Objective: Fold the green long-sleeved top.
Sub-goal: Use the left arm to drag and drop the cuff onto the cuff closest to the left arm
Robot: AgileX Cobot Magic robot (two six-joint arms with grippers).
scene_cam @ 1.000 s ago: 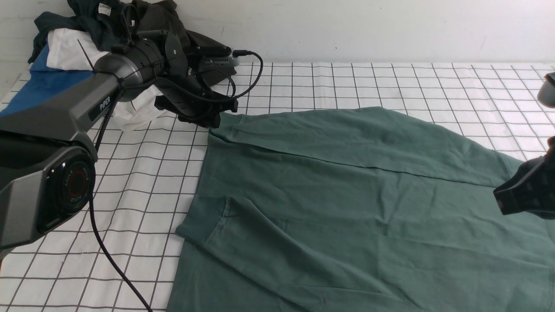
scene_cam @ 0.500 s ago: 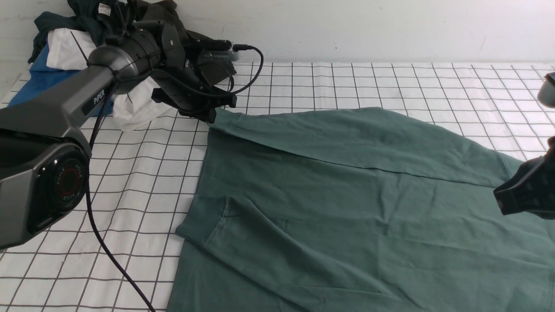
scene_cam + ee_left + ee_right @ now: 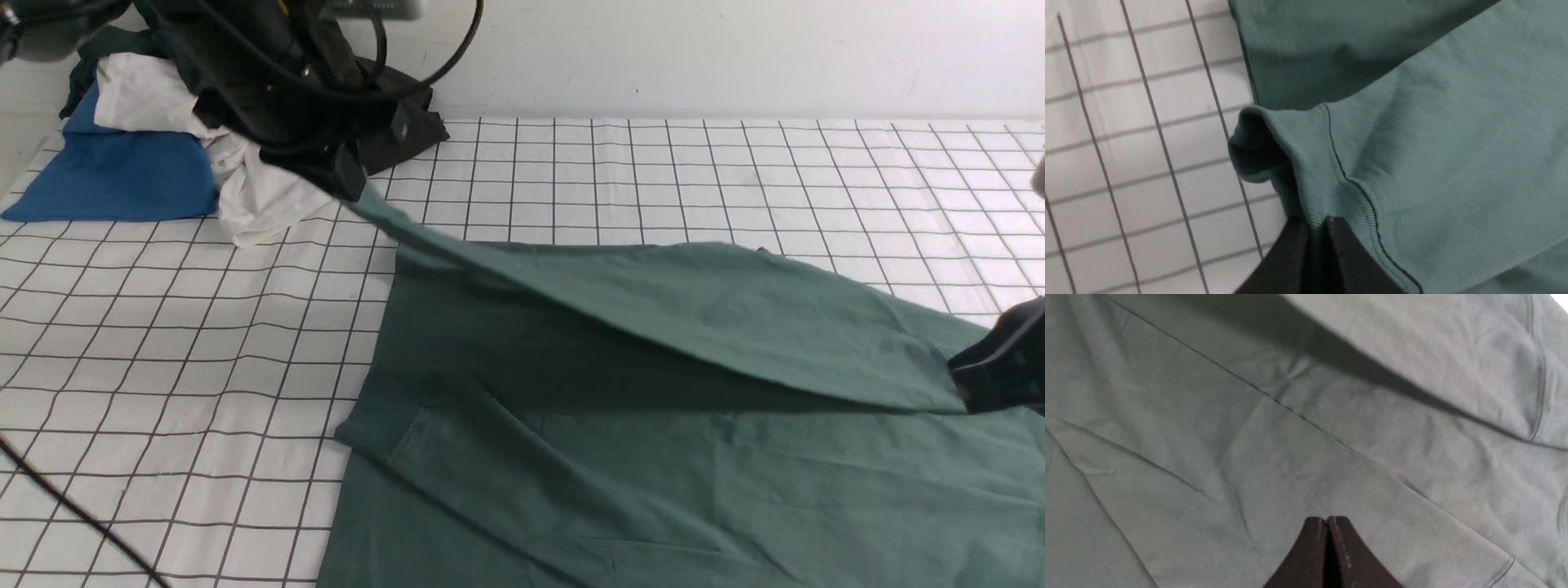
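Green long-sleeved top (image 3: pixel 653 474) lies spread flat, one cuffed sleeve (image 3: pixel 694 318) raised taut.

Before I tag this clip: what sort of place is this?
Probably a lab bench for cloth-folding trials: grid-lined table cover, pile of other garments by a bare wall, the green long-sleeved top laid out.

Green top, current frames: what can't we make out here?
green long-sleeved top: near and right parts cut off by the front view's edges; no logo shows in any view.
Body cloth under the raised sleeve: front view, hidden by the sleeve and its shadow.
right gripper: front view, cut off by the right edge; wrist view cannot tell touching or hovering.
clothes pile: front view, partly behind the left arm.
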